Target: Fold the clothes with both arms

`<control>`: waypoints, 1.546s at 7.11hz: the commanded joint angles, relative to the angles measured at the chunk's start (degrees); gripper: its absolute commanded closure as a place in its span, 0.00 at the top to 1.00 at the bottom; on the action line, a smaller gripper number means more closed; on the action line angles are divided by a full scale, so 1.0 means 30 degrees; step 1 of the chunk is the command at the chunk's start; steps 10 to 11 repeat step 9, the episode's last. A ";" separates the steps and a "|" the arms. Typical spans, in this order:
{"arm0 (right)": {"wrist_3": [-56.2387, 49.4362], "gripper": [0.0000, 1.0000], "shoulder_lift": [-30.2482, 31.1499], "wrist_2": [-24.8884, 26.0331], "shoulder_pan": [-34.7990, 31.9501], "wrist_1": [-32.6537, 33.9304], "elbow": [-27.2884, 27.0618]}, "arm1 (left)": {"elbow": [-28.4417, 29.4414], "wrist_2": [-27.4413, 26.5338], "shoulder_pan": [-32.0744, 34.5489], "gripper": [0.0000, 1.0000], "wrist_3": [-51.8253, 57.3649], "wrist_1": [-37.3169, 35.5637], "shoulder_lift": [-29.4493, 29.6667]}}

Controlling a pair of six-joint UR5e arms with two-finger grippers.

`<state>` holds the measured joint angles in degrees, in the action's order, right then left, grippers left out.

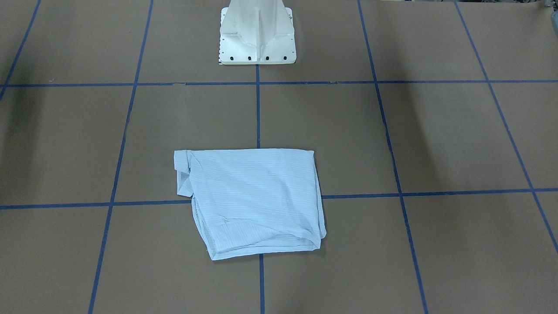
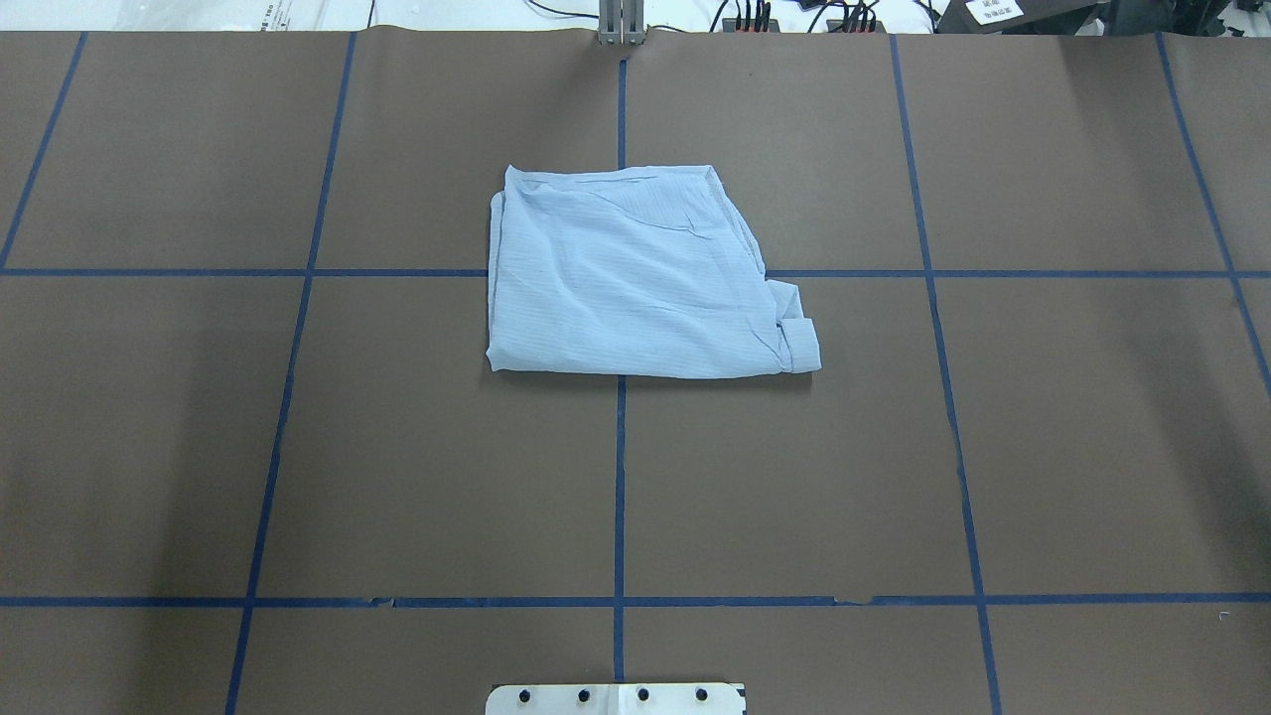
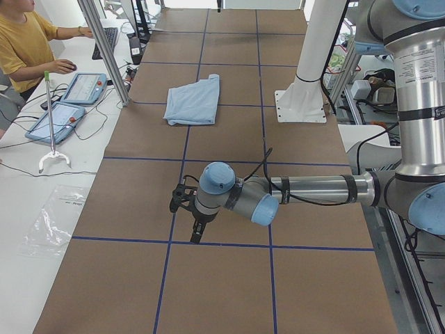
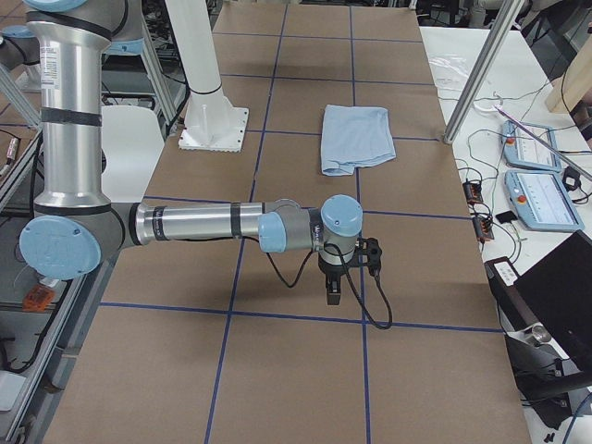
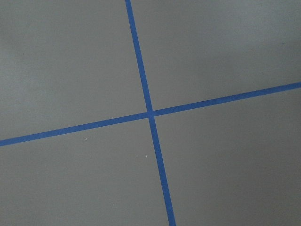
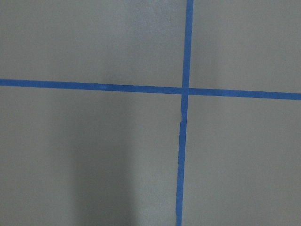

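Two arms, one shirt. Side views, near to far: the left gripper and the right gripper each hang fingers-down over the brown table (jaws parted or closed: cannot tell). The single folded pale-blue shirt lies flat, well beyond both jaws and held by neither. Overhead and front views show the shirt but no arm. Each wrist view shows only one blue tape crossing.

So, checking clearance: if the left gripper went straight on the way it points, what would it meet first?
The left gripper points down, so likely the brown table cover near a blue tape crossing, far from the shirt.
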<state>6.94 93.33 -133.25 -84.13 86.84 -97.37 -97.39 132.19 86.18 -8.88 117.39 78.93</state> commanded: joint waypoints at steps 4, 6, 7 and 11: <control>0.0000 1.00 -0.0085 0.0003 -0.0050 0.0029 -0.0297 | -0.1456 0.0144 0.0425 0.99 0.0000 -0.0833 -0.0641; 0.0000 1.00 0.0003 -0.0026 -0.0196 0.0175 -0.0472 | -0.1463 0.0202 0.0425 0.99 0.0000 -0.0926 -0.0703; 0.0000 1.00 0.0003 -0.0026 -0.0371 0.0205 -0.0531 | -0.1492 0.0232 0.0425 0.99 0.0000 -0.0926 -0.0675; 0.0000 1.00 0.0032 -0.0055 -0.0636 0.0234 -0.0649 | -0.1637 0.0261 0.0455 0.99 0.0000 -0.0926 -0.0645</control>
